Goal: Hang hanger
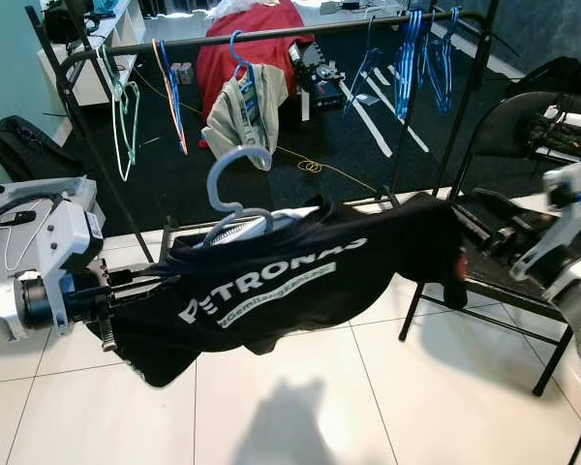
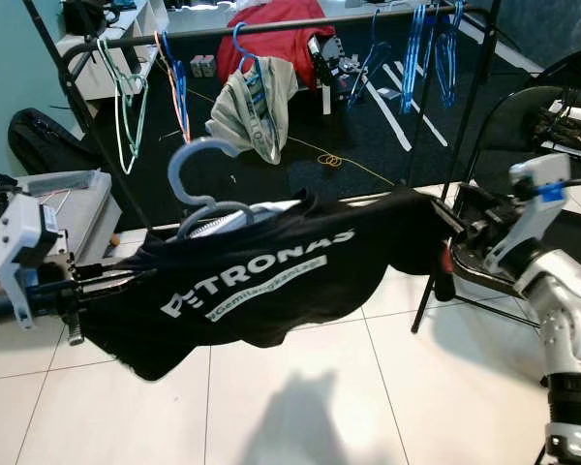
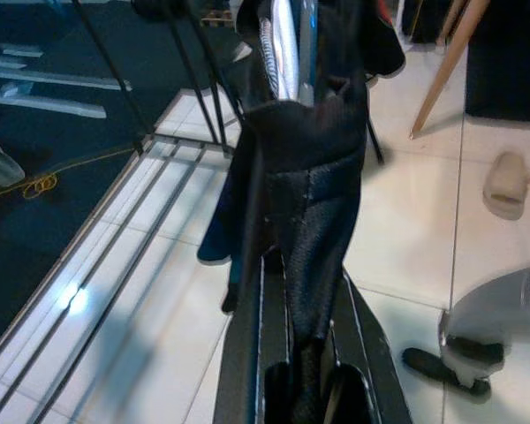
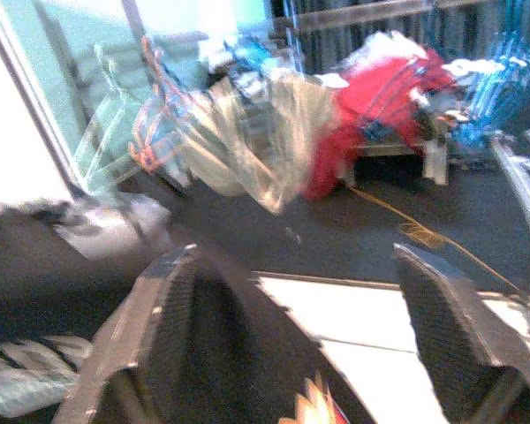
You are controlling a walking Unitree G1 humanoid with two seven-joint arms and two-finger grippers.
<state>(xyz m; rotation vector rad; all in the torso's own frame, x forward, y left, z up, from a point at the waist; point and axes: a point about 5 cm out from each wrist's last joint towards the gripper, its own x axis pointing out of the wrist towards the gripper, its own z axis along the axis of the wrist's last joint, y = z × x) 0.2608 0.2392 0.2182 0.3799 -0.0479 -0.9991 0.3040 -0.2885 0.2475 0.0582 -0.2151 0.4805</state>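
Note:
A black PETRONAS T-shirt point(image 1: 290, 281) hangs stretched sideways on a pale grey-blue hanger point(image 1: 234, 179), whose hook stands up above the collar. My left gripper point(image 1: 140, 286) is shut on the shirt's left shoulder; in the left wrist view the cloth point(image 3: 309, 203) is pinched between the fingers point(image 3: 247, 353). My right gripper point(image 1: 470, 242) is at the shirt's right end. Its fingers point(image 4: 163, 327) stand wide apart in the right wrist view, with dark cloth lying against one. The black clothes rail point(image 1: 300, 32) runs across behind and above the hanger.
On the rail hang green hangers point(image 1: 126, 107), blue hangers point(image 1: 412, 48) and a beige garment point(image 1: 244, 111). A black folding chair point(image 1: 513, 136) stands close by my right arm. A black bag point(image 1: 24, 145) lies on the left, red cloth point(image 1: 252, 39) behind the rack.

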